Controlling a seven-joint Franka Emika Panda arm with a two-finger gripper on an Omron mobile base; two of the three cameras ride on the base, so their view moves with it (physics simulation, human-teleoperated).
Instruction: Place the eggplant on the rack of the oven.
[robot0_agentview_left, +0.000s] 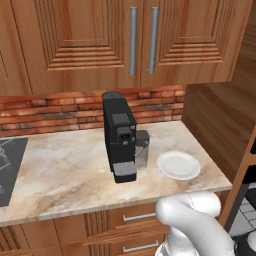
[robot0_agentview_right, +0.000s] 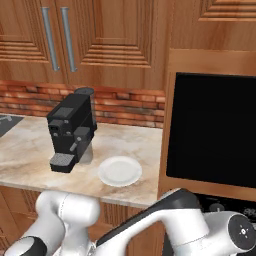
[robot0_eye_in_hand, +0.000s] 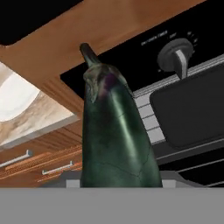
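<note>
Hand (robot0_eye_in_hand: 118, 186) clamped on the eggplant (robot0_eye_in_hand: 114, 135), stem pointing at the oven (robot0_eye_in_hand: 183, 96) control panel, white plate (robot0_agentview_left: 178, 165) lay on the bench (robot0_agentview_left: 70, 165), beside the coffee machine (robot0_agentview_left: 120, 136)

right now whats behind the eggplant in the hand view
Behind the eggplant: the oven panel with its knob, and wood trim above. The eggplant covers the panel's middle.

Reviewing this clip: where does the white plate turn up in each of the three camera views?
Left base view: white plate on the counter, right of centre, beside the coffee machine.
Right base view: plate left of centre, beside the coffee machine.
Hand view: plate at the left edge.
Shared landmark: the plate's marble counter.
</note>
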